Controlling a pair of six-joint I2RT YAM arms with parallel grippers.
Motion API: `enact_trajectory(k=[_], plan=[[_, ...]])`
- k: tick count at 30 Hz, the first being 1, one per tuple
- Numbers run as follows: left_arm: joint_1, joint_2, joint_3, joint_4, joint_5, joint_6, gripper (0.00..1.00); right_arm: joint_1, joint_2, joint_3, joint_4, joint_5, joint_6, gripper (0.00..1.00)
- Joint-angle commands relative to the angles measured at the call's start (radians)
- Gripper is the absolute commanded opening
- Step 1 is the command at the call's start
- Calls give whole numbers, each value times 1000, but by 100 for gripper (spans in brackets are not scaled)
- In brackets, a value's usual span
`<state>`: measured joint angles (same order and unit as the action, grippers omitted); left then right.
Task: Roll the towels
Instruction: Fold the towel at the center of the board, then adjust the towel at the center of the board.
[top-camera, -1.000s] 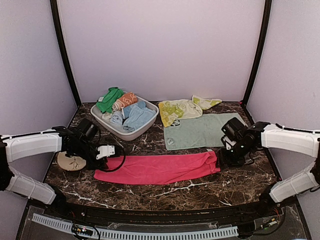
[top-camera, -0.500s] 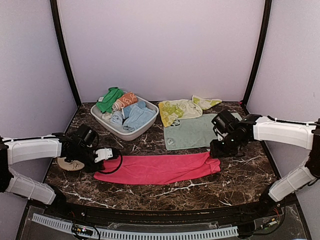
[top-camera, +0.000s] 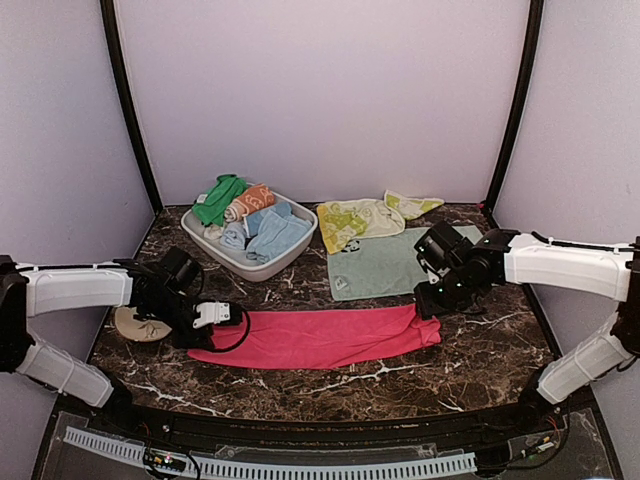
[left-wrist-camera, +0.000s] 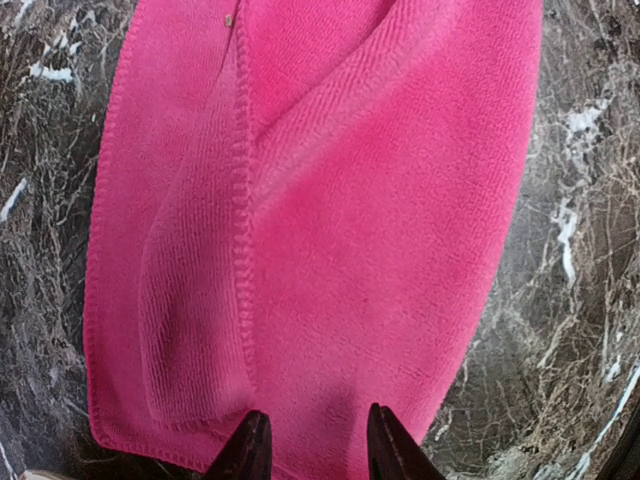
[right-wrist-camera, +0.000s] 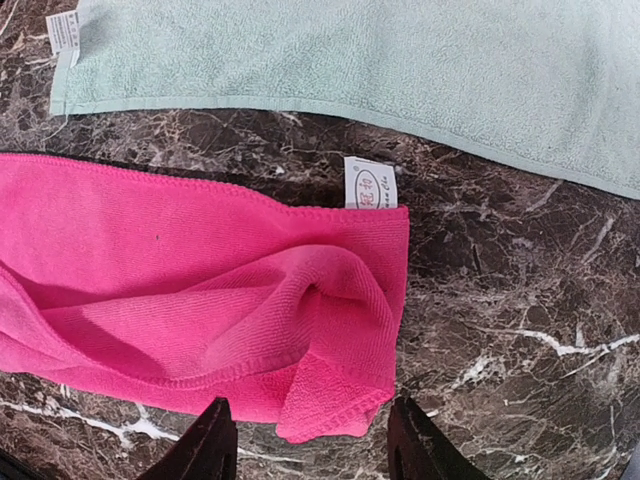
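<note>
The long hot-pink towel (top-camera: 320, 337) lies flat across the front of the marble table, its right end folded over in a loose bunch (right-wrist-camera: 330, 330). My left gripper (top-camera: 226, 320) is low over its left end (left-wrist-camera: 330, 200), jaws apart with cloth under them (left-wrist-camera: 318, 452). My right gripper (top-camera: 426, 304) hovers over the right end, jaws wide and straddling the bunched corner (right-wrist-camera: 312, 445). Behind the pink one the pale mint towel (top-camera: 395, 262) lies spread out (right-wrist-camera: 400, 70). The yellow-lime patterned towel (top-camera: 360, 220) lies crumpled further back.
A grey basin (top-camera: 268, 270) with several rolled towels stands at the back left. A round beige disc (top-camera: 132, 325) lies under the left arm. A white label (right-wrist-camera: 370, 183) sticks out of the pink towel's far edge. Black frame posts stand at both back corners.
My right gripper has swung left and back, from beside the pink towel's right end to over it. The left gripper has shifted slightly forward at the left end.
</note>
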<state>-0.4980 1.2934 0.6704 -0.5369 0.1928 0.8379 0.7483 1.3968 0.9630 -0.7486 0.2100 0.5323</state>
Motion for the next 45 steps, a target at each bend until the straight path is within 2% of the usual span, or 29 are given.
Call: enact_trajectory(k=[1, 7, 16, 22, 27, 34, 37, 41, 45], plan=[[-5, 54, 44, 65, -45, 20, 36, 19, 4, 17, 1, 26, -5, 51], [-15, 74, 80, 63, 0, -5, 36, 22, -8, -15, 12, 14, -9, 51], [-28, 139, 83, 45, 3, -7, 34, 21, -12, -32, 21, 13, -9, 51], [-28, 164, 87, 96, -30, -19, 34, 21, -20, -41, 28, 3, -9, 51], [-27, 180, 108, 107, -43, -52, 26, 21, -32, -46, 20, 12, -18, 50], [-28, 197, 80, 137, -83, -58, 24, 21, -40, -31, 6, 20, -41, 52], [-28, 196, 71, 150, -89, -59, 25, 22, -43, -25, 5, 23, -70, 55], [-28, 198, 58, 158, -103, -49, 31, 22, -59, -22, 20, 31, -139, 63], [-28, 198, 48, 173, -109, -51, 34, 23, -69, -35, 72, 18, -190, 63]])
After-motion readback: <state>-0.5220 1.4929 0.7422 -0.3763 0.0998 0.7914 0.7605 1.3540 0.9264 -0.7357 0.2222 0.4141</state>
